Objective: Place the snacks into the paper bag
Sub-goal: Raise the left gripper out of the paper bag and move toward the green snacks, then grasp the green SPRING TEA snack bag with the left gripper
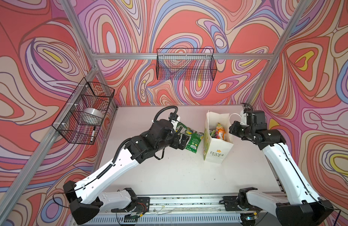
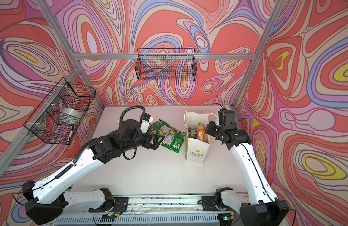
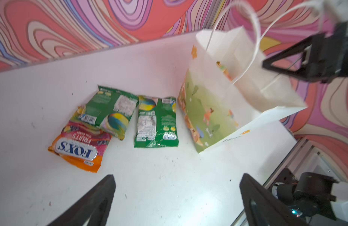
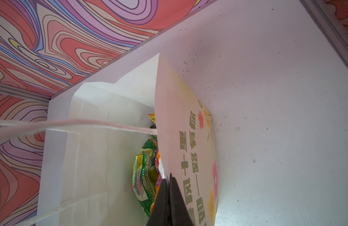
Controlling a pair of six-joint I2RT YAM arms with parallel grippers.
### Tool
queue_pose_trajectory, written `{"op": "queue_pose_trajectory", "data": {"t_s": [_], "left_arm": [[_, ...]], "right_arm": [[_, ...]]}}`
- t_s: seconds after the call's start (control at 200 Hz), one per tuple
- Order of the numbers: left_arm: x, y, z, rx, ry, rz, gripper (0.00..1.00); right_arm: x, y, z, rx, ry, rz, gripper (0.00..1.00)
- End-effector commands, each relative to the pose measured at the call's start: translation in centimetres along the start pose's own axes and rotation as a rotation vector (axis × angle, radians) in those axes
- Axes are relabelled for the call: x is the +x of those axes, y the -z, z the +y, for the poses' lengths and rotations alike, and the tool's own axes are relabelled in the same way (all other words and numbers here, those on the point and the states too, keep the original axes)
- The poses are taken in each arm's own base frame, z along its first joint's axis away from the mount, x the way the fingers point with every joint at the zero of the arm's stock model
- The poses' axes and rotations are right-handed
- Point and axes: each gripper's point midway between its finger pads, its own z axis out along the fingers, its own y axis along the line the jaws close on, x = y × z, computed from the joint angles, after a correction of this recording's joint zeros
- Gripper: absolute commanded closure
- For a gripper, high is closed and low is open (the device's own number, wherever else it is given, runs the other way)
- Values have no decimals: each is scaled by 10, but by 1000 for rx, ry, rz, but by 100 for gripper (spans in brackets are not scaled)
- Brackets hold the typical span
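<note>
on the white table (image 3: pixel 149 58), three snacks (image 3: pixel 108 113) lie just ahead of our left gripper (image 3: pixel 177 175), fingers wide open and empty. our right gripper (image 4: pixel 168 176), closed, pinches the rim of the paper bag (image 4: pixel 188 137); we should straddle the nearest green packet (image 3: pixel 156 121) squarely.

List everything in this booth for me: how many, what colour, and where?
orange snack: one, orange, on the table, partly under a green packet
green snacks: two, green, on the table beside the bag
bagged snacks: several, exact count hidden, green and orange, inside the bag
paper bag: one, white, standing upright on the table
wire baskets: two, black, on the back wall and the left wall
roll: one, silvery, in the left-wall basket
marker: one, white with black ends, same basket
table: one, white
left gripper: open, above the table near the packets
right gripper: shut on the bag's rim
</note>
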Motion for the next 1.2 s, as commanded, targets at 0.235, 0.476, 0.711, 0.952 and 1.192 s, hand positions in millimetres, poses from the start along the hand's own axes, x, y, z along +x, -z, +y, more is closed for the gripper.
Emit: {"op": "queue_pose_trajectory", "data": {"t_s": [0.235, 0.476, 0.711, 0.952, 1.192], "left_arm": [[77, -99, 17, -35, 33, 343, 0], [89, -174, 19, -94, -34, 493, 0], [77, -228, 24, -163, -125, 533, 0], [69, -261, 39, -236, -168, 538, 0], [77, -279, 50, -229, -141, 571, 0]], "right_arm": [[-7, 3, 9, -49, 21, -50, 100], [-3, 6, 10, -66, 20, -51, 100], [-3, 11, 12, -76, 15, -62, 100], [-2, 12, 10, -71, 14, -59, 100], [-5, 11, 12, -72, 14, -61, 100]]}}
